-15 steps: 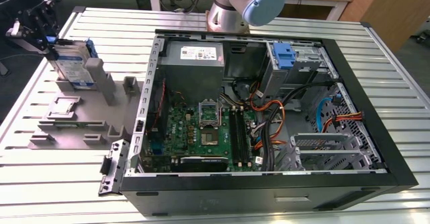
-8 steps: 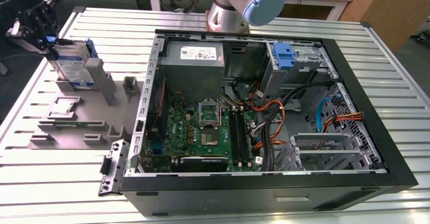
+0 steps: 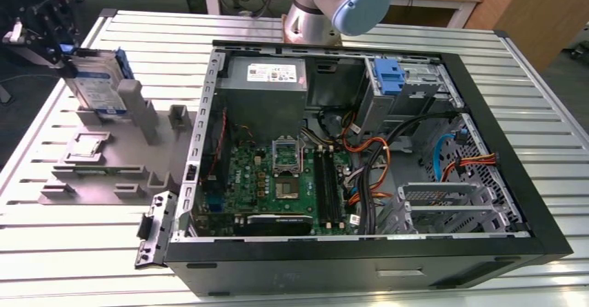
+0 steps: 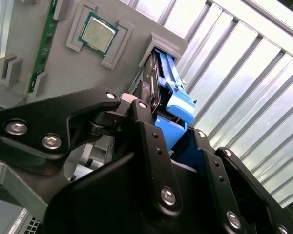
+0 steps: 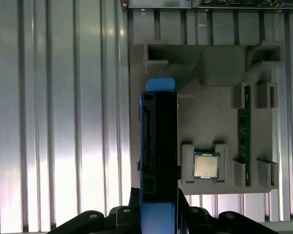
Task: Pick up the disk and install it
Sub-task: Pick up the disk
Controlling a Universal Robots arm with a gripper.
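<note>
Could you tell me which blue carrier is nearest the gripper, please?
The one on the disk in the grey fixture, at the gripper; the other carrier stands inside the computer case.

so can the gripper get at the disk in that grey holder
Likely yes: the gripper sits right over the upright disk, the grey holder leaves the disk's upper edge exposed, and nothing stands between them.

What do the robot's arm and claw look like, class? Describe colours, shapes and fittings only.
In the exterior view, the arm is a silver-grey metal tube with a round light-blue cap on its joint. In both wrist views, the claw is matte black, built of flat, angular linked plates pinned together with round silver screw heads.
</note>
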